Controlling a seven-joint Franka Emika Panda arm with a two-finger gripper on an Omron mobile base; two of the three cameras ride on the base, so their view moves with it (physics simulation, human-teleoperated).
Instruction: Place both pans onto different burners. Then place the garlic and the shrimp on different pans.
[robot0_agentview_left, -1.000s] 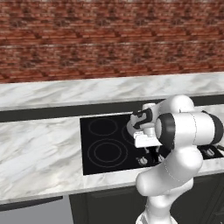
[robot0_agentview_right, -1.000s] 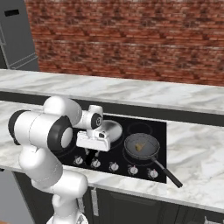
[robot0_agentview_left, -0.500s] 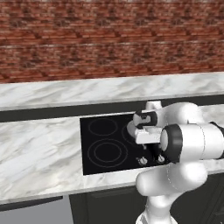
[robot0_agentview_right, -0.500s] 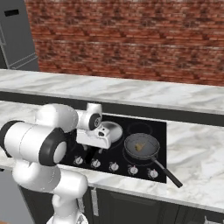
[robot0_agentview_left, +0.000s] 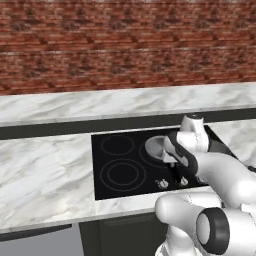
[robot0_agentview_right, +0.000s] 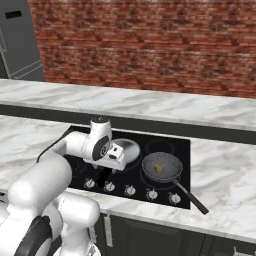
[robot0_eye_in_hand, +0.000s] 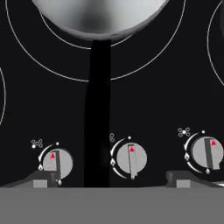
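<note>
The light silver pan (robot0_agentview_right: 128, 149) rests on a middle burner (robot0_eye_in_hand: 144, 65) of the black cooktop (robot0_agentview_left: 107, 162). Its black handle (robot0_eye_in_hand: 98, 127) points toward the knobs. My gripper (robot0_eye_in_hand: 112, 181) hangs just above that handle, open, one fingertip (robot0_eye_in_hand: 41, 180) on each side and neither touching it. The hand shows over the cooktop's front edge (robot0_agentview_right: 102, 172) and beside the silver pan (robot0_agentview_left: 156, 147). The darker grey pan (robot0_agentview_right: 161, 167) sits on the burner to the right, with the tan garlic (robot0_agentview_right: 159, 168) inside. The shrimp is out of view.
A row of silver knobs (robot0_eye_in_hand: 130, 159) lines the cooktop's front edge. Two bare burners (robot0_agentview_left: 123, 174) lie on the cooktop's left side. The dark pan's handle (robot0_agentview_right: 192, 198) juts over the marble counter (robot0_agentview_right: 225, 175). A brick wall stands behind and a grey fridge (robot0_agentview_right: 20, 40) at far left.
My gripper has come down, still open, toward the silver pan's handle. The pan stays on its burner, and the arm's elbow has swung lower.
</note>
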